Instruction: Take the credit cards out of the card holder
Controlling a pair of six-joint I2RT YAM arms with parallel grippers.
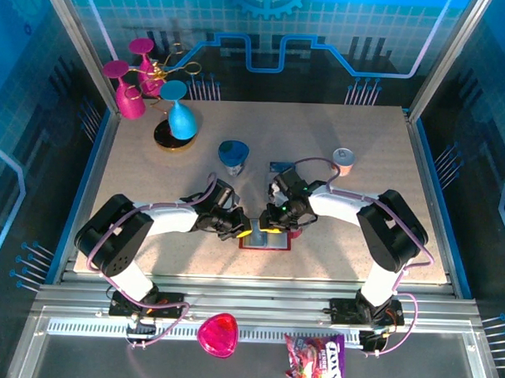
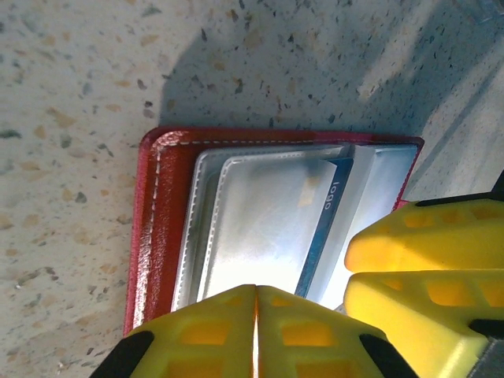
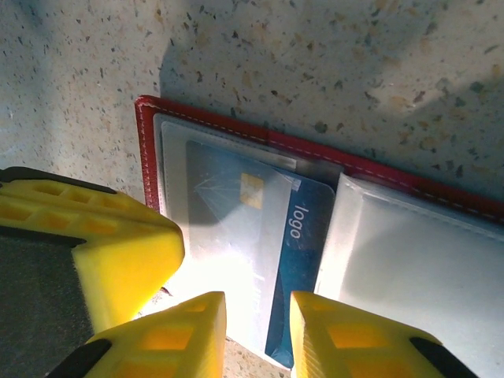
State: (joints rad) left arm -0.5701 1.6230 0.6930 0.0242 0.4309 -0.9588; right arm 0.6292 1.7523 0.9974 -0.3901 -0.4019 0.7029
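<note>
1. At six o'clock on the tabletop (image 1: 137,177) lies the card holder (image 1: 267,242), my left jaws pressed together on it.
2. Right jaws spread astride the blue card (image 3: 298,268); a skewed pinch could drag the holder.

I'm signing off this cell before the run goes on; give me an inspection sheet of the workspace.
Surface: speckled beige table, no spills seen.
Job's things: red card holder lies open and flat; blue card sticks partly out of a grey pocket.
Clutter: blue cup, can, cone stand at the back; pink heart dish, candy bag on the front ledge.
Grippers: left gripper shut over the holder's pocket; right gripper open, fingers astride the blue card's end.
Cables: purple cables run along both arms, no snag seen.
Surroundings: blue printed walls, metal frame.
</note>
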